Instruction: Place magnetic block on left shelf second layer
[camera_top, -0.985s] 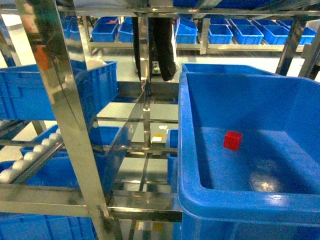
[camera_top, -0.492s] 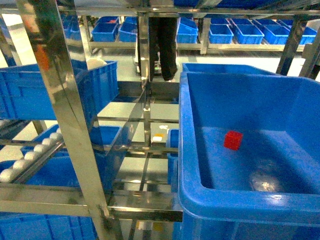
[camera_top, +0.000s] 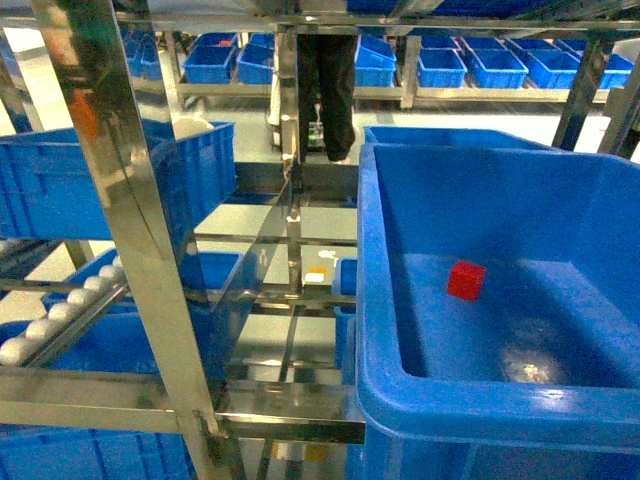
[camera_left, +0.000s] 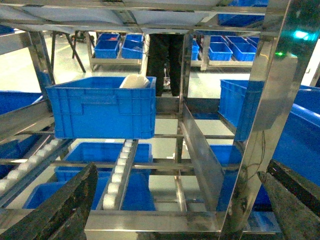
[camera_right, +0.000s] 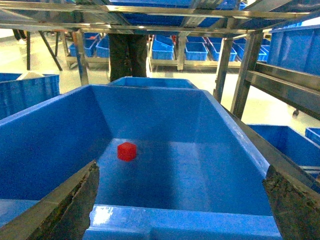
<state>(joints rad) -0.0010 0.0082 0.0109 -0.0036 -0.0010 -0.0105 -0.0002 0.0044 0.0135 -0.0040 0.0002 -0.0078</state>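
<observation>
Right gripper (camera_right: 180, 200) spread wide and empty at the lower frame edge, left gripper (camera_left: 177, 205) likewise wide, magnetic block (camera_top: 466, 281) centre-right on the floor of the large blue crate (camera_top: 380, 400), steel rack post (camera_top: 130, 220) at left, no readable writing.

Around me: stainless-steel racking (camera_top: 130, 210) with square posts, crossbars and white rollers (camera_left: 119, 172). Pale glossy floor (camera_top: 250, 222) beyond my frame. Far row of racks carrying many small blue crates (camera_top: 470, 65). A blue crate (camera_left: 102, 107) on the rack to my left, a white object showing above its rim. Dark-trousered legs of a person (camera_top: 328, 85) standing behind the racking. Light is bright, even, from overhead.
</observation>
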